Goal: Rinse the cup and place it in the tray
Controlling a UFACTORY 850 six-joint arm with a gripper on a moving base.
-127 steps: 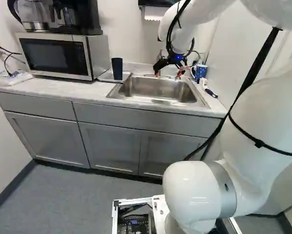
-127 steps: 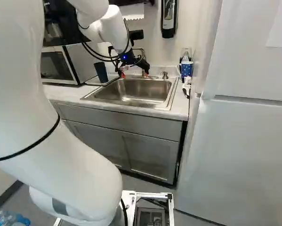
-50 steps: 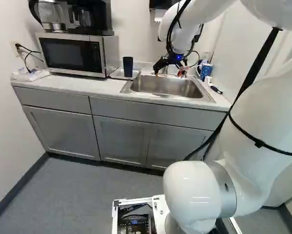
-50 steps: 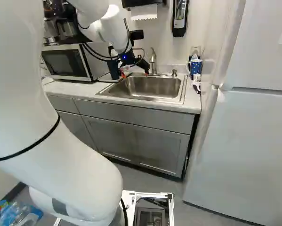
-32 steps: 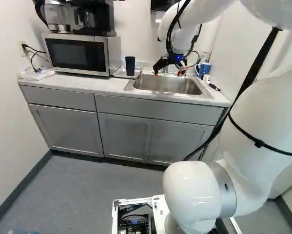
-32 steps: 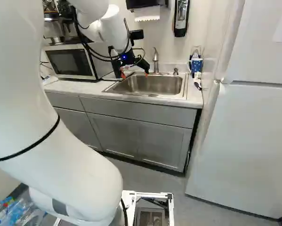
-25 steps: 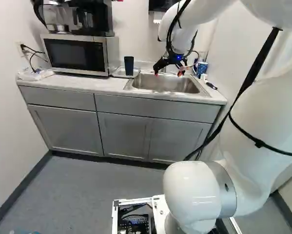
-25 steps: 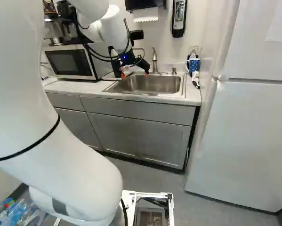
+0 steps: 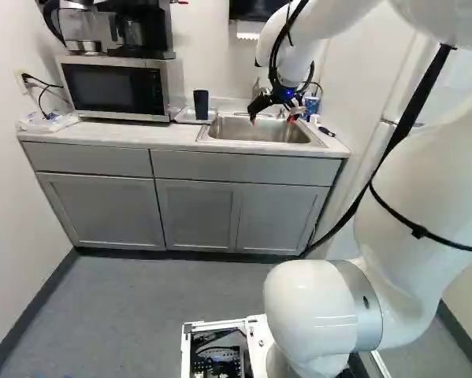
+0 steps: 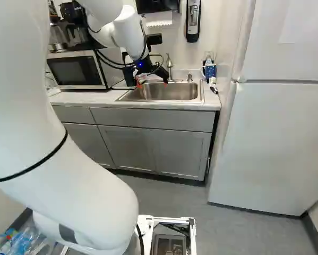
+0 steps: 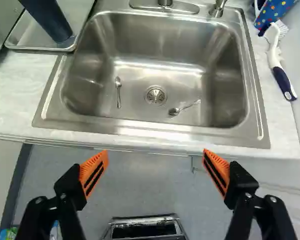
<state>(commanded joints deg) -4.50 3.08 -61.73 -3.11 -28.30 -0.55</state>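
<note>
Cup [image 9: 201, 105] upright in tray [image 11: 39, 48]

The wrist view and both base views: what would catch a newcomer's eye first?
Probably the huge white arm, looming at the left of the right base view. Then the orange-padded fingers, spread wide, with the steel sink and its two spoons ahead of them. Next, a dark cup on the tray beside the sink.

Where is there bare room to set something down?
The counter strip in front of the microwave, up to the sink's rim, is bare; so is the basin floor behind the drain and two spoons. Crowded: the tray, where the dark cup stands, and the corner with brush and blue mug.
</note>
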